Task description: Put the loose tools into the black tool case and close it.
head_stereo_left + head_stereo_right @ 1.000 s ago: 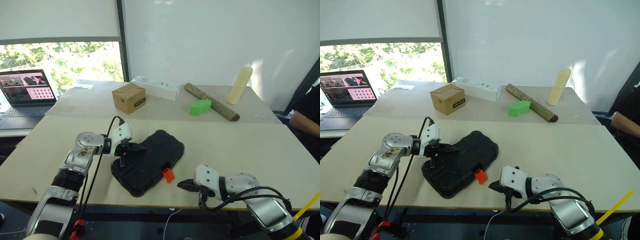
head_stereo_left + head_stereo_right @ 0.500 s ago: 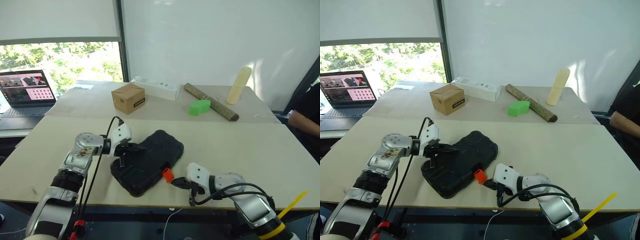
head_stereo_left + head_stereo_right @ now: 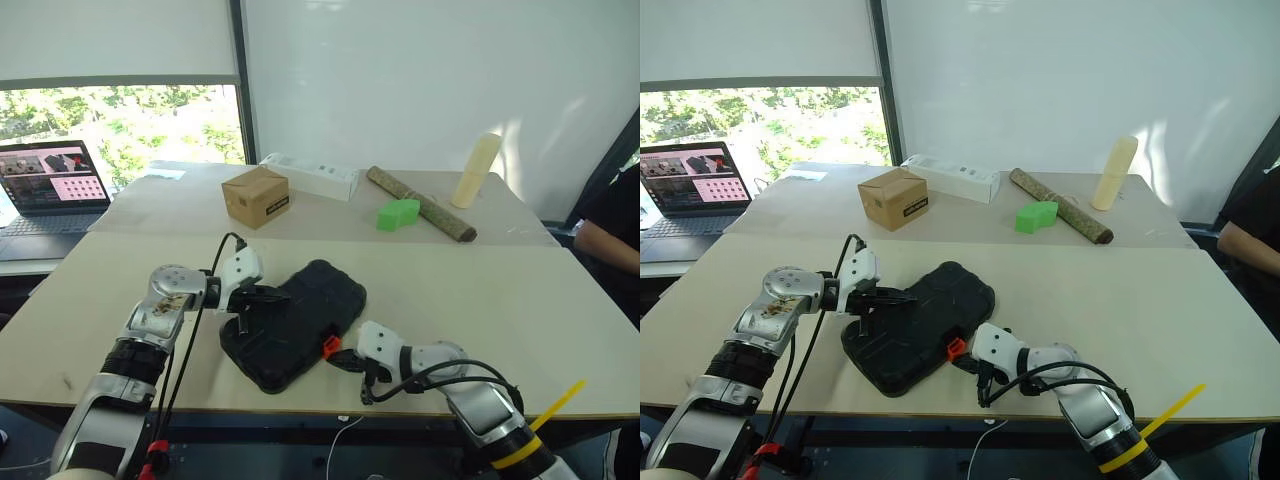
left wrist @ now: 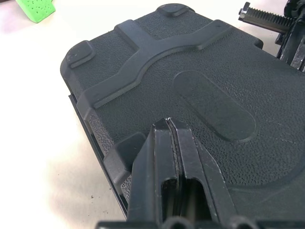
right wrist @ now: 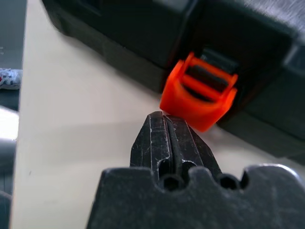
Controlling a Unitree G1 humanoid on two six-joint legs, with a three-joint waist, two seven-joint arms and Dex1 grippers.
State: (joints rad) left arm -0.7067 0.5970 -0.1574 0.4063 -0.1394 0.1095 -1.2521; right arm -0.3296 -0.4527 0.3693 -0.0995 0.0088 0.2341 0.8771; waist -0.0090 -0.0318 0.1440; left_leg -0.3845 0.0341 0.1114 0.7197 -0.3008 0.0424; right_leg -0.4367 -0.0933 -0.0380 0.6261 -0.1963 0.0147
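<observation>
The black tool case (image 3: pixel 293 325) lies shut at the lower middle of the frame on the counter (image 3: pixel 480 290), lid down over its base. No loose tools lie on the counter around it, so the packing looks done. What is left is the orange latch (image 5: pixel 198 91) on the case's near edge: it stands tilted out from the shell and seems not yet snapped home, though the angle makes that hard to judge. The left gripper (image 4: pixel 170 125), jaws closed and empty, rests on the lid. The right gripper (image 5: pixel 167 121), jaws also closed and empty, has its tip just under the latch.
</observation>
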